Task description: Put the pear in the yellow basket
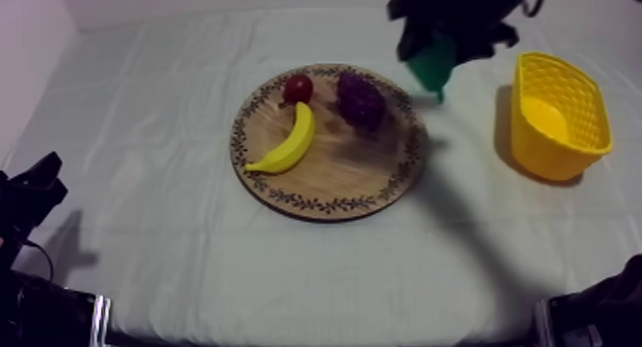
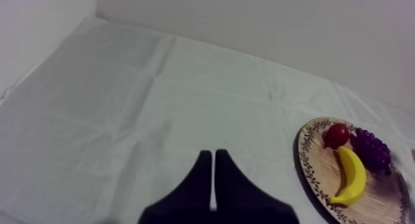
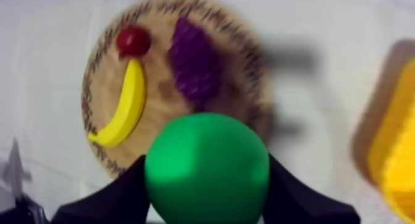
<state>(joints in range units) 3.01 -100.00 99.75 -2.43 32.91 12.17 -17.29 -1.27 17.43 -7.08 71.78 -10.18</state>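
Pear (image 3: pixel 207 168) is hanging clamped in right gripper (image 1: pixel 432 64), seemingly between wooden board (image 1: pixel 315 204) and yellow basket (image 1: pixel 543 150); lift done, release pending. Left gripper (image 2: pixel 212 157) is lying closed, empty.

Right end effector (image 1: pixel 432 62) grips the pear (image 3: pixel 207 168) aloft; left end effector (image 2: pixel 213 177) closed.
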